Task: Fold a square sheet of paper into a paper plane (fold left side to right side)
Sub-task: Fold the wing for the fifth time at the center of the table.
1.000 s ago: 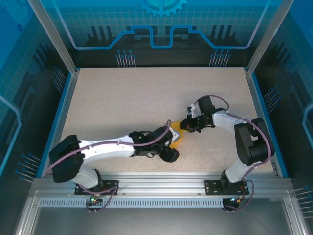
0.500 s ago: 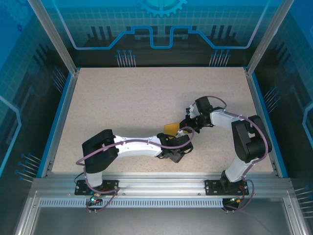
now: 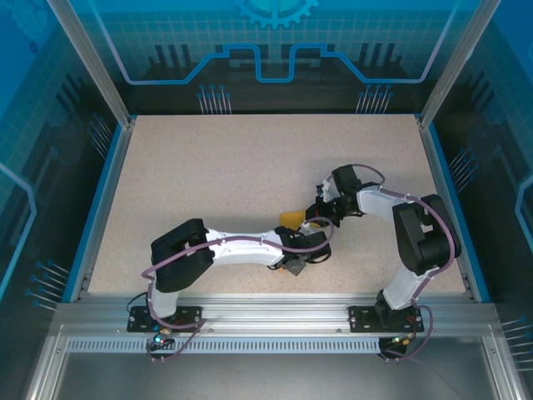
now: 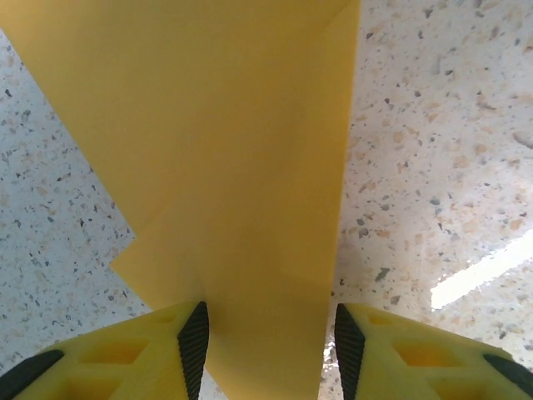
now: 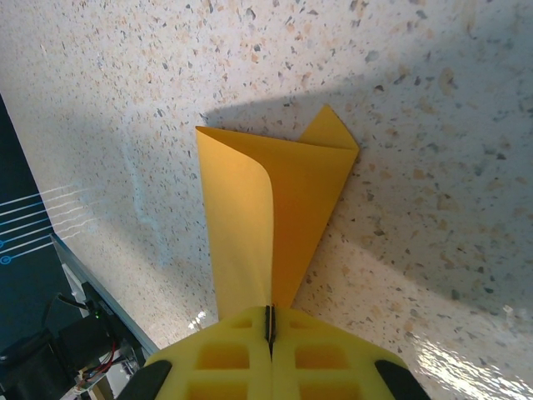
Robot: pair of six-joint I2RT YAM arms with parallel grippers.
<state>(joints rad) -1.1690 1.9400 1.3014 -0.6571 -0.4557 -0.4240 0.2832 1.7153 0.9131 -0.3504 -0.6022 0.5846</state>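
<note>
While the right gripper (image 5: 269, 321) was clenched on the sheet of paper (image 3: 291, 218), just toward 5 o'clock of the table's (image 3: 208, 167) centre, the left gripper (image 4: 271, 342) stood parted astride its tail at 6 o'clock. The danger, I'd judge: pinching with that flap bulging could set a crooked crease, or opposing pulls could tear it.

Orange paper (image 3: 291, 218) on speckled table (image 3: 208, 167)
</note>
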